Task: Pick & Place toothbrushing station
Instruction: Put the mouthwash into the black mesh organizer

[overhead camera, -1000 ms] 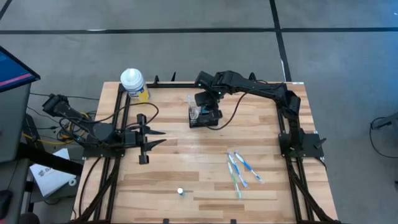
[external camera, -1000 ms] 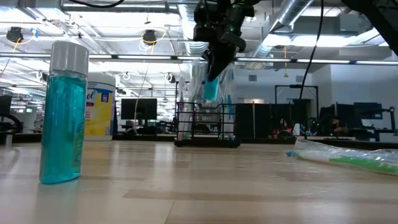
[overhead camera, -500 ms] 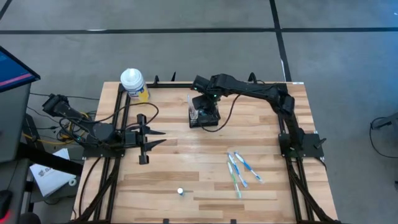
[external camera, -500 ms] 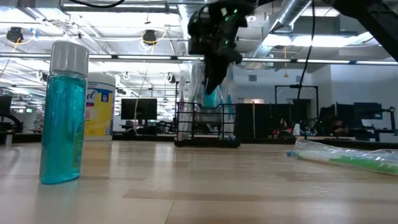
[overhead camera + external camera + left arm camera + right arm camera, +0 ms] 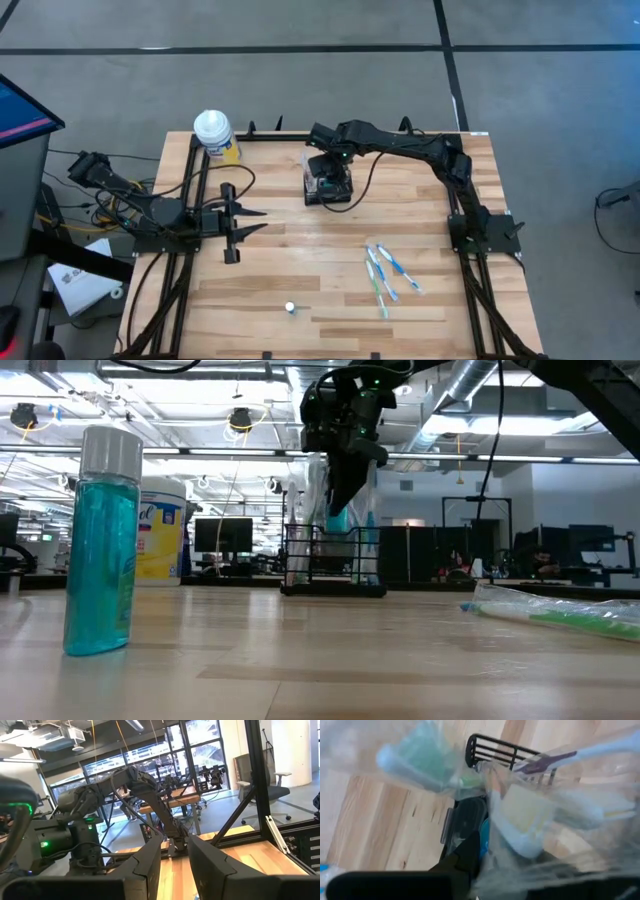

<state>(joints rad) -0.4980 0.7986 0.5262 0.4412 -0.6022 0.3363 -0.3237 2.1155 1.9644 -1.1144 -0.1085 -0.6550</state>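
The black wire-mesh holder (image 5: 328, 190) stands on the table's far middle; it also shows in the low view (image 5: 332, 565). Several wrapped toothbrushes stand in it (image 5: 545, 805). My right gripper (image 5: 345, 478) is right above it, pointing down, shut on a wide teal thing, likely a small bottle (image 5: 338, 520), whose lower end is inside the holder. My left gripper (image 5: 252, 221) is open and empty at the table's left side. My right gripper pinches the teal thing near its upper end (image 5: 340, 500) between its two fingers, from above, pointing down. The teal thing hangs nearly upright below the fingers, its lower end down among the holder's wires. In the right wrist view the wrappers hide the contact.
A yellow tub with a white lid (image 5: 216, 135) stands at the far left corner. A teal mouthwash bottle (image 5: 101, 540) stands near the front edge (image 5: 290, 308). Several wrapped toothbrushes (image 5: 385, 272) lie right of the table's middle.
My right gripper has gone down and slightly toward the table's left, over the holder, staying shut. The teal thing has gone down with it, and its lower end now sits deeper in the holder.
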